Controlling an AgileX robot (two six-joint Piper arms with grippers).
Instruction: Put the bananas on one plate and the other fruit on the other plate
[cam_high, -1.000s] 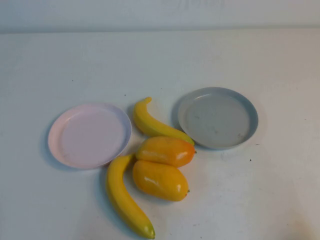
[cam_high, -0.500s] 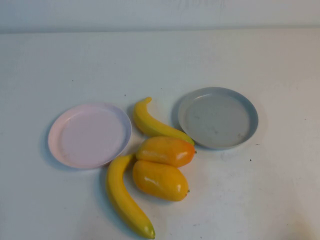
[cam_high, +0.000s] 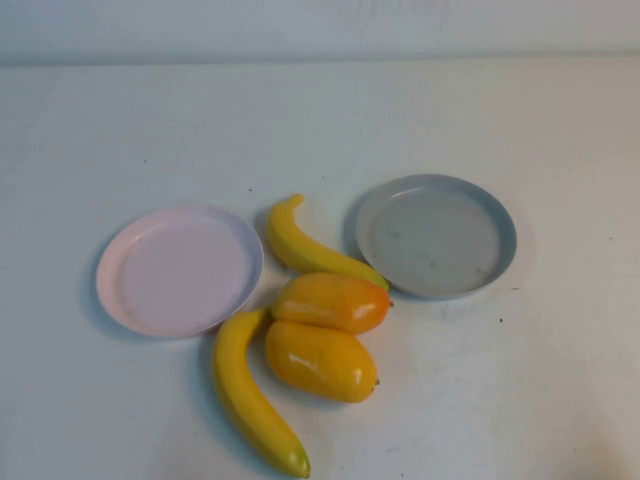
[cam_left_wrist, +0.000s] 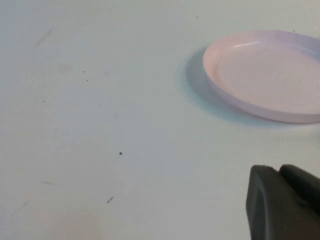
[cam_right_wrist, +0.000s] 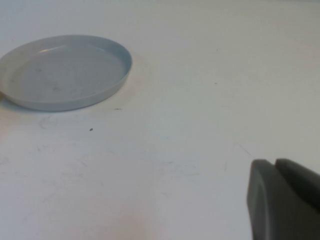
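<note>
Bright, even light; soft shadows, slightly hazy focus.

Left claw (cam_left_wrist: 285, 205) low over the table, right claw (cam_right_wrist: 285, 200) likewise, neither holding anything

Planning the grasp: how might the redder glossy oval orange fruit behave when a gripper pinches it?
The redder glossy oval orange fruit looks smooth, so probably slippery. Its rounded form may roll, though the longer yellow banana and yellow oval fruit crowd it.

Round shallow pale pink plate (cam_high: 179, 270) left, matching grey-blue plate (cam_high: 437, 236) right, both bare, two glossy curved yellow plastic bananas (cam_high: 252, 391) and two plump orange-yellow oval fruits (cam_high: 321, 360) clustered on the table between.
</note>
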